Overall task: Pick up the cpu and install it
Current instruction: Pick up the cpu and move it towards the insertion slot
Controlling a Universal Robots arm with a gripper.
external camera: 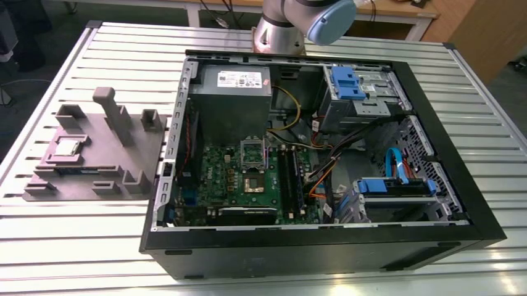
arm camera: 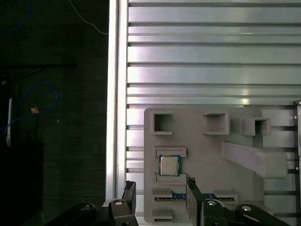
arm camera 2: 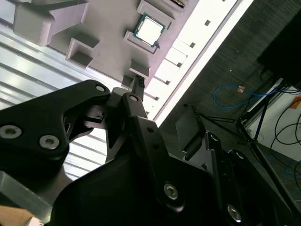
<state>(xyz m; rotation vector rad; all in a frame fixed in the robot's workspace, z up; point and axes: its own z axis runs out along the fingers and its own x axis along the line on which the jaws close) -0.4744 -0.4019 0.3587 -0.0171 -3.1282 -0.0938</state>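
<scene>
The cpu [external camera: 68, 148] lies flat, silver top up, in a shallow seat on the grey fixture block [external camera: 123, 165], which rests on the slatted bench [external camera: 123, 61]. The open computer case [external camera: 461, 185] stands just beside the block, on the exterior view's right of it. In the first wrist view the pincer [arm camera: 160, 184] hangs above the block, spread and empty, near the chip but not touching it. The step in hand looks like the approach for the pick. To do it well, the fingers ought to line up with the two sides of the cpu that the seat's raised lips leave free, with the chip centred in the gap. A straight, level descent matters, since a skewed grip could cock the chip in its seat. The hold should be light and on the edges, keeping the chip level for the socket [external camera: 251, 183], well apart from the block
</scene>
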